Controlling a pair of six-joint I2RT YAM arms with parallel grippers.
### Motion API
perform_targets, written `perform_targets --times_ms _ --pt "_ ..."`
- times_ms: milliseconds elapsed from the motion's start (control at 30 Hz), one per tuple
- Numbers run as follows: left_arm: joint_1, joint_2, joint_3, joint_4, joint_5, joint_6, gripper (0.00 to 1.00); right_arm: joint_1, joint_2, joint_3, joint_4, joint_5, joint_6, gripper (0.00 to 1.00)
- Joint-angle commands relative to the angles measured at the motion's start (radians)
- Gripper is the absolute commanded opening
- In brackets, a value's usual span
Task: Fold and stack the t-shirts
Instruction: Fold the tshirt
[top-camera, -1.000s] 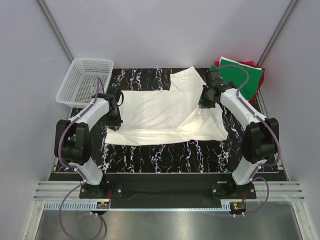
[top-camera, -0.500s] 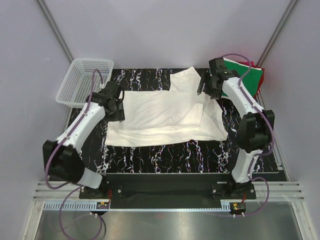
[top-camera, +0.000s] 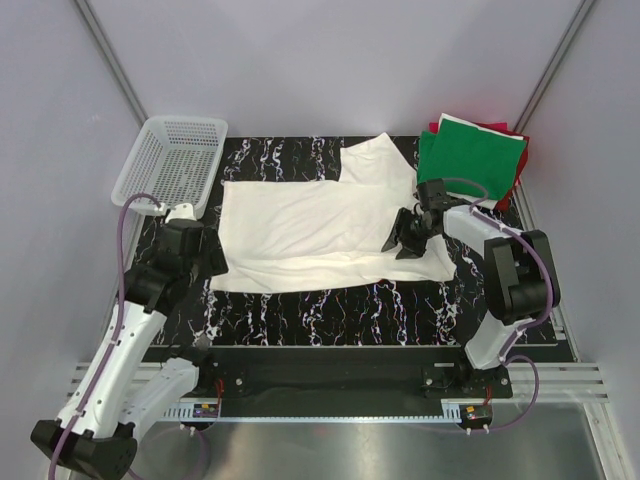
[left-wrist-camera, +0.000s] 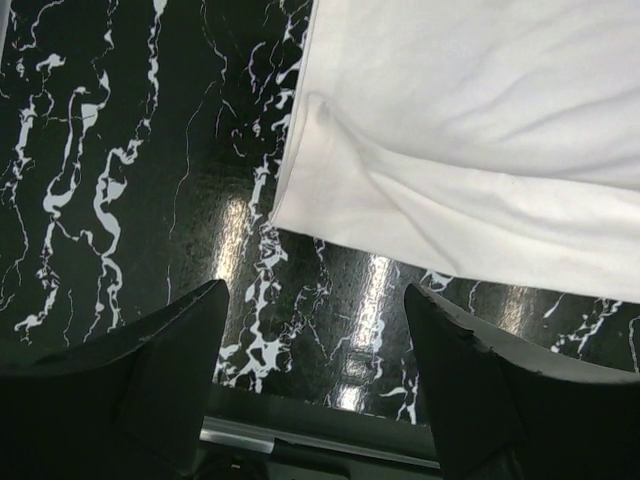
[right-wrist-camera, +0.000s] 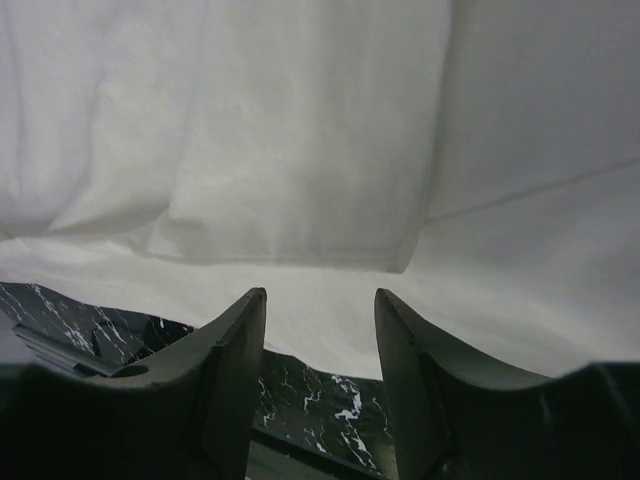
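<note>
A white t-shirt (top-camera: 300, 220) lies spread flat across the black marbled mat (top-camera: 330, 310), with one sleeve pointing to the back. My left gripper (top-camera: 210, 262) hovers open just off its near-left corner. In the left wrist view the jaws (left-wrist-camera: 316, 290) are wide apart over bare mat, the shirt corner (left-wrist-camera: 330, 190) ahead of them. My right gripper (top-camera: 405, 238) sits low over the shirt's right part, open. In the right wrist view the fingers (right-wrist-camera: 320, 295) frame white cloth (right-wrist-camera: 300, 130) and hold nothing. A green t-shirt (top-camera: 470, 155) lies folded on a red one (top-camera: 505, 130) at the back right.
A white mesh basket (top-camera: 170, 160) stands at the back left, off the mat's corner. Grey walls and metal rails close in the sides. A strip of bare mat (left-wrist-camera: 120, 150) runs along the near edge in front of the shirt.
Both grippers have opened and let go of the white shirt. The left arm has drawn back toward the near left. The right gripper moved toward the near side and came down over the shirt's right part.
</note>
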Motion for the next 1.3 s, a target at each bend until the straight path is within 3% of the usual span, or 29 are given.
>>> perform_targets --times_ms 0,400,633,833,933,1067,1100,1200,1267 --pt "-0.001 -0.033 -0.012 0.091 -0.029 0.002 0.77 0.002 0.016 -0.003 0.12 -0.069 0.023 0.54" --pt "-0.001 -0.041 -0.02 0.097 -0.024 -0.003 0.79 0.002 0.051 -0.035 0.112 0.016 0.021 0.52" --pt "0.0 -0.039 -0.021 0.097 -0.024 -0.004 0.79 0.002 -0.013 -0.101 0.129 0.042 0.026 0.57" --pt "0.0 -0.039 -0.023 0.097 -0.024 -0.003 0.79 -0.001 0.034 -0.06 0.126 0.046 0.021 0.56" --pt "-0.001 -0.041 -0.021 0.097 -0.026 -0.003 0.79 -0.002 0.057 -0.036 0.127 0.043 0.02 0.51" --pt "0.0 -0.038 -0.021 0.097 -0.026 -0.004 0.79 -0.002 0.083 0.0 0.117 0.022 0.017 0.29" --pt "-0.001 -0.038 -0.021 0.097 -0.026 -0.003 0.79 -0.002 0.088 0.02 0.106 0.02 0.015 0.16" --pt "-0.001 -0.038 -0.021 0.096 -0.026 -0.003 0.79 -0.002 0.094 0.073 0.072 0.019 0.014 0.0" --pt "-0.001 -0.039 -0.021 0.099 -0.024 -0.004 0.79 -0.002 0.099 0.107 0.057 0.011 0.017 0.0"
